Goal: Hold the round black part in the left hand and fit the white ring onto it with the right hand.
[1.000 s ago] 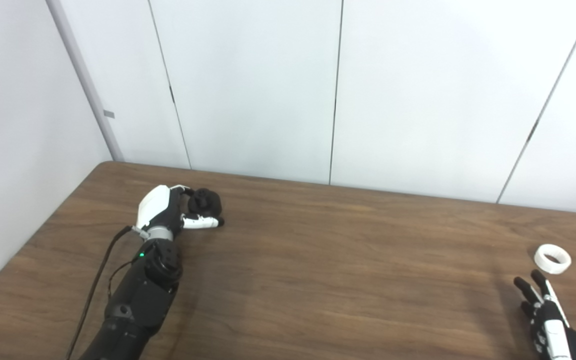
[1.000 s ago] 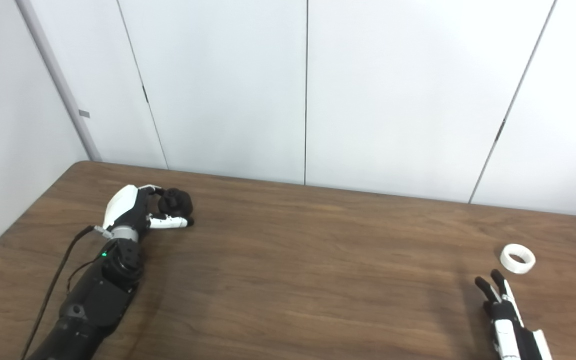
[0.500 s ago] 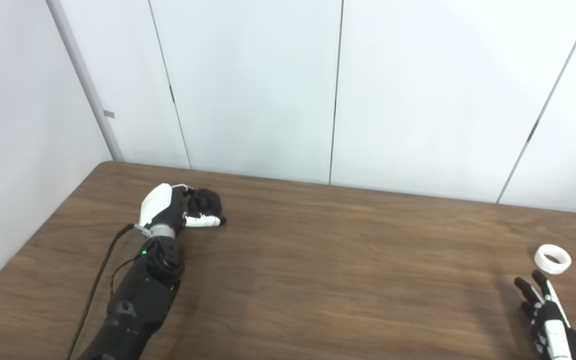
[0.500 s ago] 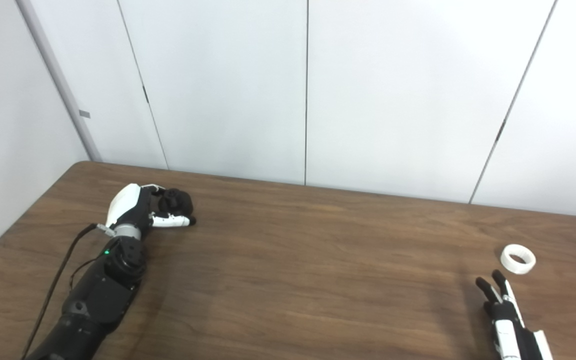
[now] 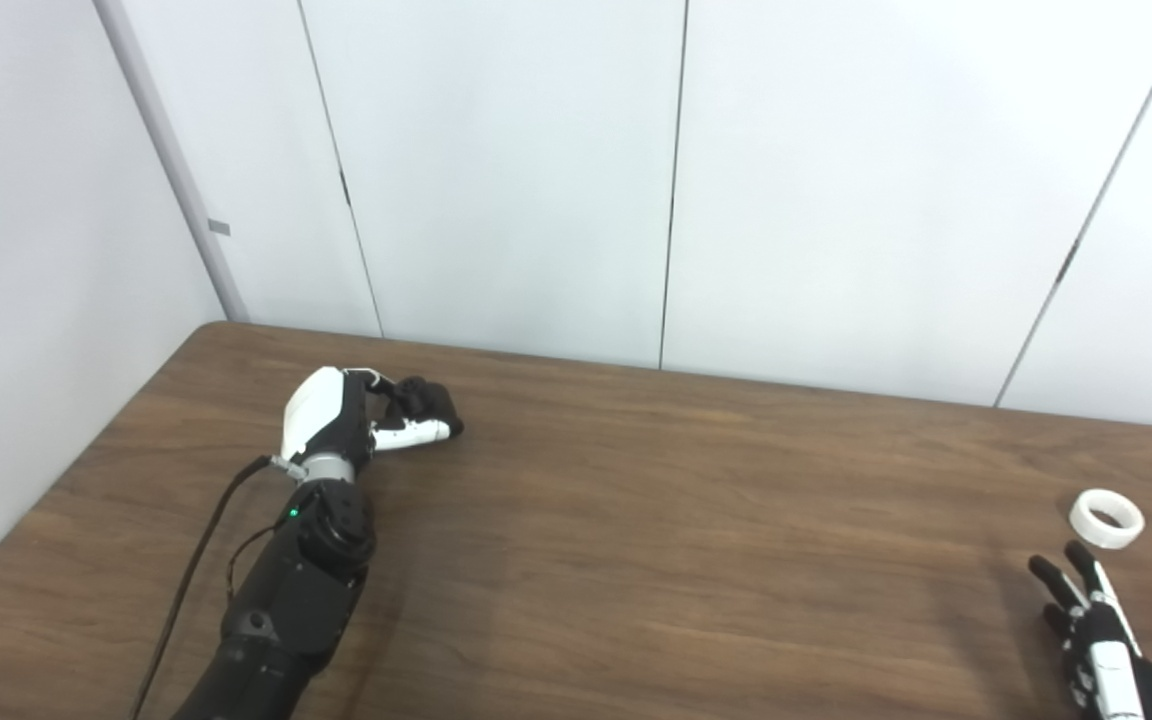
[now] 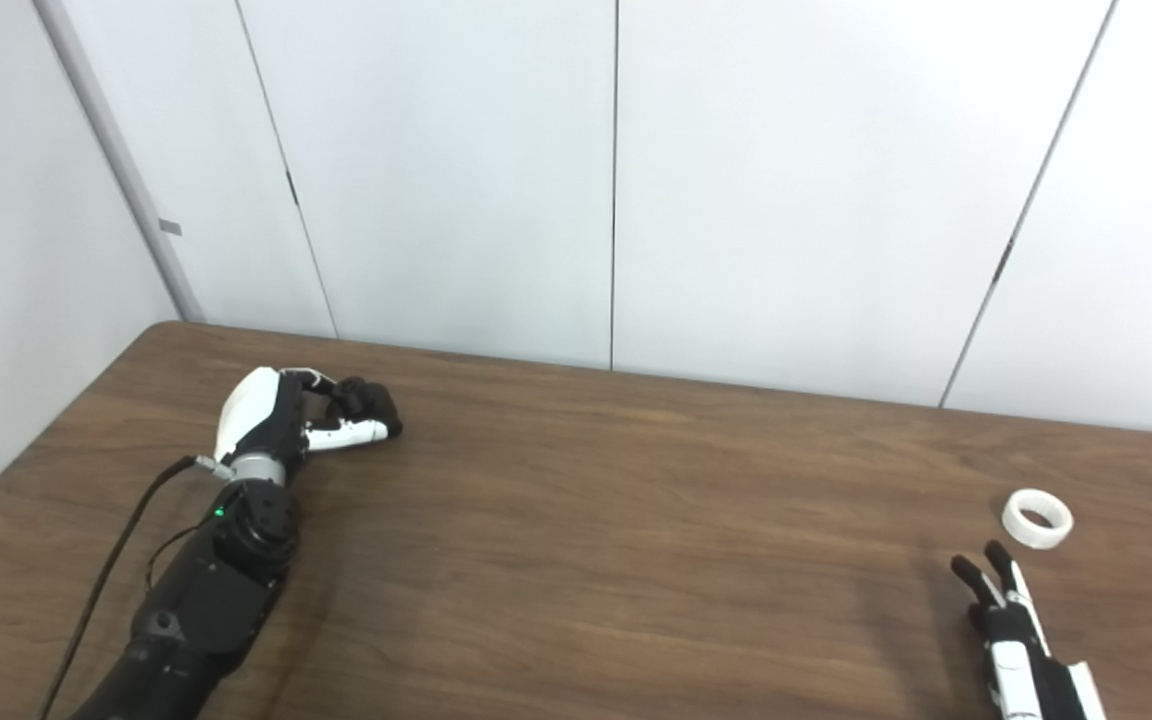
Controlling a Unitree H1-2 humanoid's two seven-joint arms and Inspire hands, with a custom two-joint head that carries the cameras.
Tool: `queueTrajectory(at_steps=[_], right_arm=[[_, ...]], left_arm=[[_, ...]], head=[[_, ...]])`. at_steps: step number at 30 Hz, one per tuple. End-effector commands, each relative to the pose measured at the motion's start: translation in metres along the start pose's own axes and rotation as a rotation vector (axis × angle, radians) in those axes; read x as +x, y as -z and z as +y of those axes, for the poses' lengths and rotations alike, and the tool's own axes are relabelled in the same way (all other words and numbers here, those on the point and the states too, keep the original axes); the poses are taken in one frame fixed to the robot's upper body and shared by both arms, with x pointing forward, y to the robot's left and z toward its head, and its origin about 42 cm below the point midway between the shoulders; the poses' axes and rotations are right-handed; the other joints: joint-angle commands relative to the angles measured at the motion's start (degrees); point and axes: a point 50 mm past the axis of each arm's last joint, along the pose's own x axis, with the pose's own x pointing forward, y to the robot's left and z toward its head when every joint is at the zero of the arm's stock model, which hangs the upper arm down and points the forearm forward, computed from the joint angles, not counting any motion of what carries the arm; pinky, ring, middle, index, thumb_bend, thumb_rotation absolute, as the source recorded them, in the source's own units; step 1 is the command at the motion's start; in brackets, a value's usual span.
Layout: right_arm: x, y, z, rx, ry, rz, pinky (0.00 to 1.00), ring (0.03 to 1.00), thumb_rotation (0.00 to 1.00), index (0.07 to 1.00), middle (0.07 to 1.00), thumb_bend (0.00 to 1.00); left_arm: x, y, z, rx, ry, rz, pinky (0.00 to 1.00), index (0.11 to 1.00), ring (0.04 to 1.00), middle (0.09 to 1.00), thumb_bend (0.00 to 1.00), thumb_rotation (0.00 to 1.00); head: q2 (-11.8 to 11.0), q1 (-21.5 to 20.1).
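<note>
My left hand (image 5: 361, 425) is at the far left of the wooden table (image 5: 636, 520), its fingers and thumb closed around the round black part (image 5: 423, 400), which looks slightly lifted off the tabletop; it also shows in the right eye view (image 6: 364, 398). The white ring (image 5: 1106, 518) lies flat on the table at the far right. My right hand (image 5: 1096, 640) rests low at the bottom right, just in front of the ring and apart from it, fingers spread and holding nothing.
White wall panels (image 5: 676, 180) stand right behind the table's far edge. A black cable (image 5: 191, 570) runs along my left forearm. Bare wood lies between the two hands.
My left hand has closed tighter on the black part and shifted slightly right and up with it. The right hand and ring have stayed put.
</note>
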Motion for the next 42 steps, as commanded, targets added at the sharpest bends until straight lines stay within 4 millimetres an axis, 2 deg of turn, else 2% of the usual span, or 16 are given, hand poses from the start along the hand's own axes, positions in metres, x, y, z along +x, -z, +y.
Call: queueTrajectory(at_steps=[1, 8, 14, 20, 28, 37, 42], right_arm=[[-0.017, 0.021, 0.005, 0.028, 0.004, 0.084, 1.0, 0.991, 1.0, 0.999, 0.93, 0.49], [-0.017, 0.022, 0.006, 0.022, -0.003, 0.084, 1.0, 0.989, 1.0, 1.0, 0.928, 0.51], [-0.016, 0.021, 0.008, 0.021, 0.003, 0.081, 1.0, 0.98, 1.0, 0.995, 0.921, 0.52], [-0.015, 0.021, 0.009, 0.021, -0.004, 0.074, 1.0, 0.974, 1.0, 0.988, 0.917, 0.55], [-0.014, 0.014, 0.018, -0.008, -0.007, 0.055, 1.0, 0.941, 1.0, 0.972, 0.904, 0.58], [-0.01, 0.0, 0.034, 0.001, 0.001, 0.049, 1.0, 0.946, 1.0, 0.971, 0.907, 0.58], [-0.007, -0.008, 0.04, -0.003, 0.006, 0.043, 1.0, 0.962, 1.0, 0.974, 0.905, 0.57]], left_arm=[[0.011, -0.019, 0.027, 0.02, -0.099, -0.096, 1.0, 0.483, 0.907, 0.769, 0.52, 0.05], [0.001, -0.021, 0.028, 0.091, -0.099, -0.157, 1.0, 0.483, 0.886, 0.755, 0.52, 0.05], [-0.027, -0.035, 0.025, 0.102, -0.06, -0.245, 1.0, 0.483, 0.863, 0.733, 0.52, 0.05], [-0.075, -0.055, 0.011, 0.108, 0.016, -0.354, 1.0, 0.483, 0.853, 0.734, 0.52, 0.05], [-0.135, -0.073, -0.003, 0.077, 0.116, -0.473, 1.0, 0.482, 0.852, 0.749, 0.53, 0.06], [-0.191, -0.076, -0.022, 0.043, 0.246, -0.601, 1.0, 0.483, 0.878, 0.782, 0.52, 0.05], [-0.212, -0.074, -0.033, 0.013, 0.312, -0.671, 1.0, 0.483, 0.898, 0.808, 0.52, 0.05]], head=[[0.1, 0.0], [0.5, -0.7], [1.0, -1.6], [1.5, -2.4], [3.9, -7.8], [6.7, -12.4], [8.2, -14.5]])
